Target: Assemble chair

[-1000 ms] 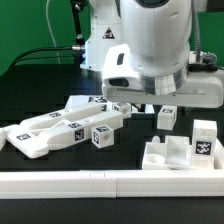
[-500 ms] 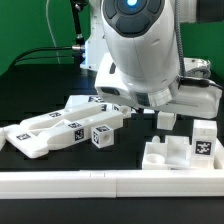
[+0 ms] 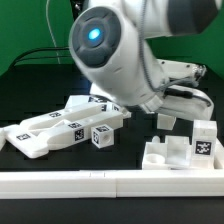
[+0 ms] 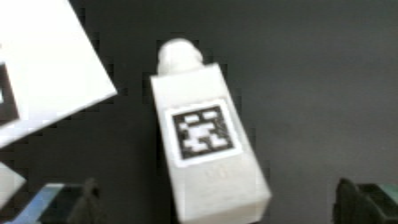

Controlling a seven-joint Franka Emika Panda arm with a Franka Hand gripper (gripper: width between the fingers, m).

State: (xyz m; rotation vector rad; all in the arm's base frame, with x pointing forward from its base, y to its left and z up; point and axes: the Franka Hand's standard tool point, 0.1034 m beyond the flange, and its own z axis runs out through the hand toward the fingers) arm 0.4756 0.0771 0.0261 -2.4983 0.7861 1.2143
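**benchrat:** So how far along is this build? Looks like barely anything's happened.

**pegleg_07:** Pretty much, as far as I can judge. Biggest thing in the exterior view is the arm (image 3: 110, 55), blurry and leaning over the middle of the black counter (image 3: 20, 100), so it hides whatever is right under it. A plain border rail (image 3: 90, 182) runs along the front edge. The chair (image 3: 100, 135) is mostly loose white parts. There's a frame with two long arms joined at one end on the exterior view's left, and the slotted seat block (image 3: 165, 155) sits on the exterior view's right, well apart from the frame. Near it are a couple of small blocks (image 3: 166, 120) with tags on them.

**benchrat:** Nothing slotted in?

**pegleg_07:** Just one leg. The seat block's other slots look empty and a tagged leg already stands in it, so I'd say most of the assembly is left to do.

**benchrat:** And the claw?

**pegleg_07:** In the wrist view the claw (image 4: 217, 205) is spread wide and holding nothing. A pegged piece (image 4: 205, 130) with a tag lies flat on the counter in the gap between the tips, not touching either one. My guess is it's lining up for the next pick.
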